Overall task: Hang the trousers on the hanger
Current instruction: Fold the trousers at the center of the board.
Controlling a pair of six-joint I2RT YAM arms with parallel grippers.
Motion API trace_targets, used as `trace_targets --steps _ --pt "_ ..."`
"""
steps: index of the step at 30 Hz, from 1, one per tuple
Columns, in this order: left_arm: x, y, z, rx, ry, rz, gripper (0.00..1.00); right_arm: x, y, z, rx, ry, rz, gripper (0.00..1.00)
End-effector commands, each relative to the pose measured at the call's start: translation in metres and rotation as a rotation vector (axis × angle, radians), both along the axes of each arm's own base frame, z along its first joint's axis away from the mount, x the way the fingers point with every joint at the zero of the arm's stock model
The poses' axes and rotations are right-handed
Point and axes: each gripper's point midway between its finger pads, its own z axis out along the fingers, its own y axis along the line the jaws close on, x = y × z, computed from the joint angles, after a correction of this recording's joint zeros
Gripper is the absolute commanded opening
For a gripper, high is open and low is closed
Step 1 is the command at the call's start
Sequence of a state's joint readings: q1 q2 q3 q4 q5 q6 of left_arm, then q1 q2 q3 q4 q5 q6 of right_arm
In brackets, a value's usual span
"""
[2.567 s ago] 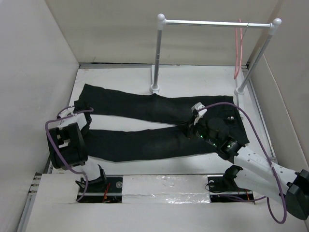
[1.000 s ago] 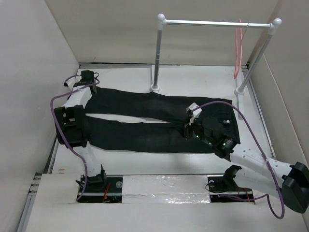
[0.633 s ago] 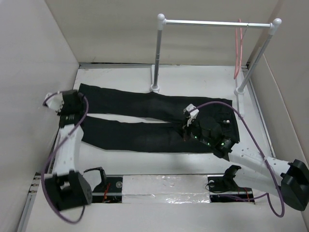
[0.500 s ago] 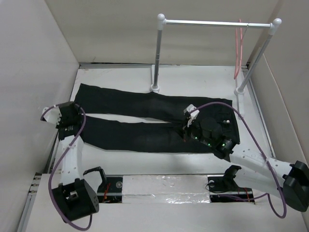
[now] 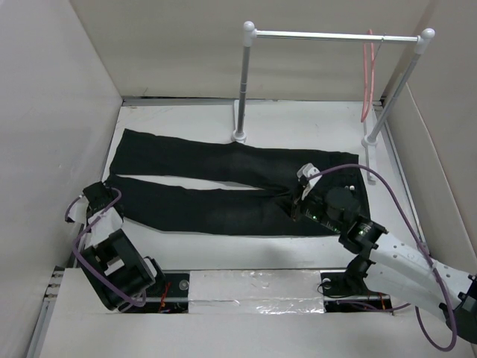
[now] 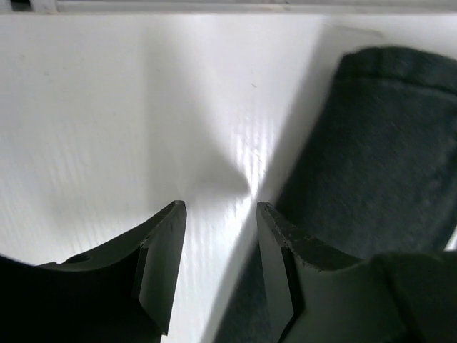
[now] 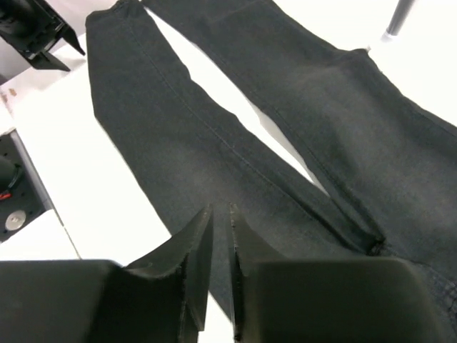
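Lying flat on the table [image 5: 194,250], the trousers [image 5: 223,186] stretch across the top view, waist toward 3 o'clock and hems toward 9. The right gripper [image 7: 218,214] sits over them near the crotch, its fingers clenched to a thin slit. In its wrist view both legs run off toward 11 o'clock, and no cloth shows between the fingers. The left gripper [image 6: 218,211] is released over bare table, the near leg's hem just beside it at 2 o'clock. The hanger [image 5: 367,74] hangs on the rail [image 5: 328,35] at 1 o'clock, well apart.
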State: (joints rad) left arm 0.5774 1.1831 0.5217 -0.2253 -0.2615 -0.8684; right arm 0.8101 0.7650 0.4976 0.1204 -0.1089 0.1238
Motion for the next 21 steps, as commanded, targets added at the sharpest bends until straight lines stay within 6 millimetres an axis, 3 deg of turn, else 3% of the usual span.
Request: trace_targets --steps 1,13,14,17,21 --pt "0.012 0.013 0.005 0.02 -0.053 0.026 0.43 -0.008 -0.004 -0.009 -0.02 0.001 0.016 0.22" --pt "0.055 0.02 0.0 0.016 -0.105 -0.044 0.4 -0.003 -0.005 -0.02 -0.039 0.023 -0.014 0.23" --pt "0.06 0.02 0.0 0.012 -0.123 -0.06 0.37 -0.002 -0.005 -0.02 -0.037 0.024 -0.019 0.24" --pt "0.07 0.015 -0.001 -0.012 -0.162 -0.09 0.0 0.003 -0.007 -0.026 -0.048 0.04 -0.052 0.27" --pt "0.07 0.009 0.011 -0.011 -0.219 -0.093 0.0 0.011 -0.02 -0.037 -0.057 0.087 -0.157 0.35"
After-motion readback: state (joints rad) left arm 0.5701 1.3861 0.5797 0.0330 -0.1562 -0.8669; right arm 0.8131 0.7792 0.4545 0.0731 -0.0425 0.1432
